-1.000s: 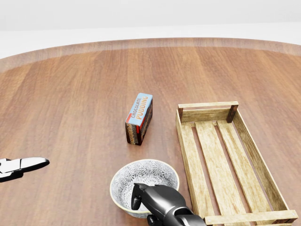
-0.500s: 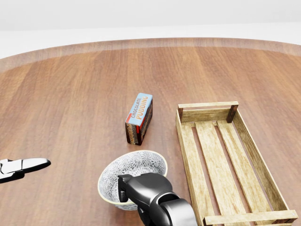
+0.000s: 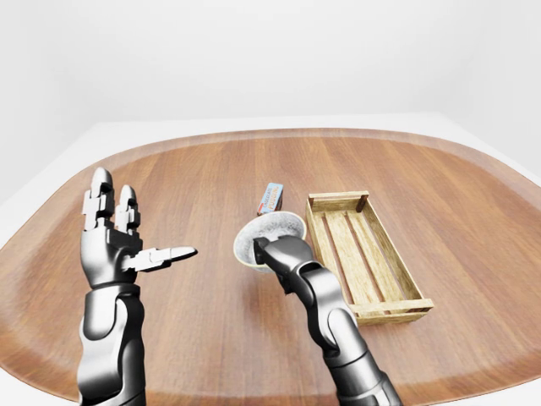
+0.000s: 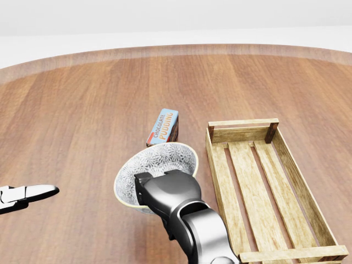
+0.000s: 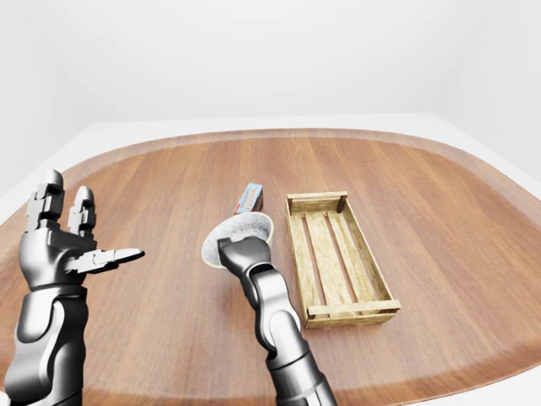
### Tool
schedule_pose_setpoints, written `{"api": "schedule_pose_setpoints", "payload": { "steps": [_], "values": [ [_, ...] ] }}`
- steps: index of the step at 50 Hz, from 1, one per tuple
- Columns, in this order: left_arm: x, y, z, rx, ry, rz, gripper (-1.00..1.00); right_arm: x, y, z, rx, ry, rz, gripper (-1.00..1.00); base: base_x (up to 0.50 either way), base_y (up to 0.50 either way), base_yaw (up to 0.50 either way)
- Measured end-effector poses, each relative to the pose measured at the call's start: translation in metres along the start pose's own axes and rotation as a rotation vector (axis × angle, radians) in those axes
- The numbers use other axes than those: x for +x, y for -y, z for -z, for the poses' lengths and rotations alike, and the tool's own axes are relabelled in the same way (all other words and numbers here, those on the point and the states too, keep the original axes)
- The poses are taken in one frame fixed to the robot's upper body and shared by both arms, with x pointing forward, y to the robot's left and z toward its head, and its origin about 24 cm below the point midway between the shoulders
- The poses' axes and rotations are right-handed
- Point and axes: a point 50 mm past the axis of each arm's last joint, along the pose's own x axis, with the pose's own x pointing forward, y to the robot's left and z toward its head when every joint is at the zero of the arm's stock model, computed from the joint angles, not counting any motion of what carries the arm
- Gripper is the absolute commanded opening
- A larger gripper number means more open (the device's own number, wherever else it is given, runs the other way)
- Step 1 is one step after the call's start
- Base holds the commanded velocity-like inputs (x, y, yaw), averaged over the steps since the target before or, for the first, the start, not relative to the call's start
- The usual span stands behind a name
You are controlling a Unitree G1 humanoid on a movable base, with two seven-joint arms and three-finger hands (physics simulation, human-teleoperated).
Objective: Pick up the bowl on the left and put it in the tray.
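The right robot hand (image 4: 165,192) pinched the patterned bowl (image 4: 157,168) by its near rim, tilted, for carrying rightward to the wooden tray (image 4: 264,187); left robot hand (image 3: 110,241) spread idle.

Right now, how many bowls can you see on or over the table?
1. The bowl is held in the right hand, tilted, just left of the tray and below the pudding box in the head view. None looks hidden.

The table (image 4: 82,110) was viewed steeply and closely from the head; the eye pair was set wider, and the tray (image 3: 359,254) was shared.
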Motion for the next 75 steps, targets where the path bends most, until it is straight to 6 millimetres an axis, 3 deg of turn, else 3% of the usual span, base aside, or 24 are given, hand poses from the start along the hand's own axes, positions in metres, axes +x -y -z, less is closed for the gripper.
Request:
{"api": "schedule_pose_setpoints", "payload": {
  "steps": [17, 38, 59, 75],
  "values": [
    [0.000, 0.000, -0.001, 0.001, 0.002, 0.001, 1.00, -0.017, 0.050, 0.004, -0.058, -0.068, 0.217, -1.00, 0.00, 0.00, 0.00],
    [-0.001, 0.001, 0.001, 0.002, -0.004, 0.003, 1.00, -0.050, 0.096, 0.043, -0.085, -0.208, 0.442, -1.00, 0.00, 0.00, 0.00],
    [-0.001, 0.002, 0.002, 0.004, -0.009, 0.004, 1.00, -0.065, 0.106, 0.074, -0.087, -0.288, 0.490, -1.00, 0.00, 0.00, 0.00],
    [-0.001, 0.002, 0.003, 0.004, -0.012, 0.004, 1.00, -0.061, 0.097, 0.089, -0.043, -0.278, 0.434, -1.00, 0.00, 0.00, 0.00]
  ]
}}
